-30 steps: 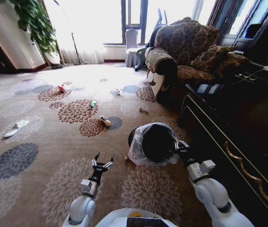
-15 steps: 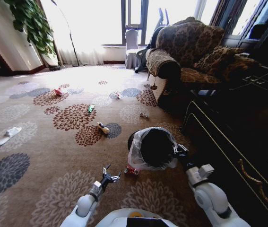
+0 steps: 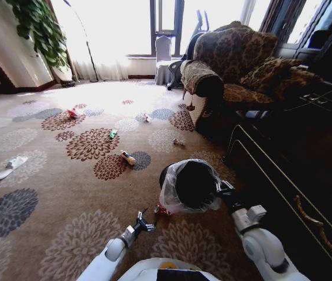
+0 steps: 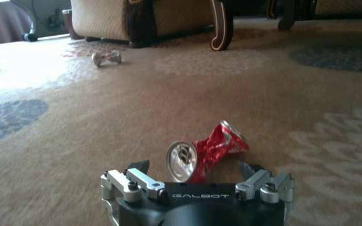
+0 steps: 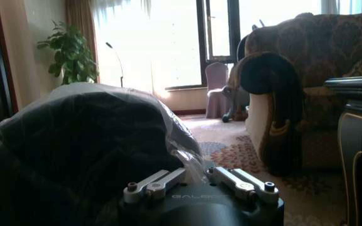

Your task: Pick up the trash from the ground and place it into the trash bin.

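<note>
The trash bin (image 3: 191,186) stands on the carpet (image 3: 66,187) at lower centre of the head view, with a crushed can (image 4: 205,150) lying at its lower-left foot. The left claw (image 3: 141,223) sits just below-left of that can, the can just ahead of its spread fingers. The right claw (image 3: 224,188) touches the bin's right rim. More scraps (image 3: 129,157) lie scattered farther up the frame, and an armchair (image 3: 227,61) fills the upper right.

Your left hand (image 3: 143,223) reaches forward and low from your left arm, fingers (image 4: 138,167) spread wide apart just above the floor. Your right arm stretches forward on the right, and its right hand (image 3: 225,188) has fingers (image 5: 162,181) drawn together.
</note>
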Available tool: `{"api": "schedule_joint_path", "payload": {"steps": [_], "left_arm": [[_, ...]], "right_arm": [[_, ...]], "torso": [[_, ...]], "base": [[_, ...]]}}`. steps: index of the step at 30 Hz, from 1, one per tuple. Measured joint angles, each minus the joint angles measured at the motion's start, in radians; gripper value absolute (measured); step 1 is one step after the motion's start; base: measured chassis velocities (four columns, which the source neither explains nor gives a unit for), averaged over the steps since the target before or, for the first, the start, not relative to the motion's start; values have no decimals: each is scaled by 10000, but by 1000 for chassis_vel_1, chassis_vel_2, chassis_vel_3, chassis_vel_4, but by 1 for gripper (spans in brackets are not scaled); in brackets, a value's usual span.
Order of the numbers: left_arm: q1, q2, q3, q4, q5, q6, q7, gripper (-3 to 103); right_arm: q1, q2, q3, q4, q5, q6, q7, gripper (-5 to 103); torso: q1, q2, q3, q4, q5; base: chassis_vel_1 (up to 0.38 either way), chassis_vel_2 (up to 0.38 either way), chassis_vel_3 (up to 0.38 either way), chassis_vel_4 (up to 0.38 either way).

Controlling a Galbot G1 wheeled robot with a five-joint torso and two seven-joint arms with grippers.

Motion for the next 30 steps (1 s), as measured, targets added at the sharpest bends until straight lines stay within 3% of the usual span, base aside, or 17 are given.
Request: {"api": "schedule_joint_path", "payload": {"steps": [4,9,11,16,18,20,21,24,28,30], "left_arm": [[-441,-118,204,366,157,-154,51,96],[-1008,-367,455,1231,396,-186,-323,92],[-1281,-540,463,1746,228,-364,-279,81],[-1513,-687,399,2135,1,-481,-198,71],[-1599,-788,400,2357,-28,-523,-77,61],[-1620,-828,389,2421,-22,-533,-58,61],[-1643,-898,343,2509,-18,-547,-41,51],[-1656,-944,289,2566,-23,-584,-14,45],[-1690,-941,247,2648,-24,-780,126,24],[-1692,-927,244,2647,-26,-781,134,24]], "right_arm": [[-49,7,73,-4,12,-33,0,0],[-56,10,109,-37,31,-32,0,0],[-110,34,151,-71,37,-32,-1,0],[-214,72,202,-133,55,-28,0,0],[-238,87,213,-134,64,-27,0,0],[-237,87,212,-134,67,-27,0,0],[-234,87,212,-134,71,-27,0,0],[-237,78,213,-127,72,-27,0,0],[-269,81,213,-126,71,-27,0,0],[-275,82,213,-126,71,-27,0,0]], "torso": [[0,0,0,-2,-1],[0,0,1,0,-1],[0,0,1,0,-1],[1,0,0,-2,0],[1,0,0,-1,0],[1,0,0,0,0],[0,0,0,0,-3],[1,0,0,0,-1],[0,0,0,0,-1],[0,0,0,-1,0]], "base": [[0,0,0,0],[0,0,0,0],[0,0,0,0],[0,0,0,0],[0,0,0,0],[0,0,0,0],[0,0,0,0],[0,0,0,0],[0,0,0,0],[0,0,0,0]]}}
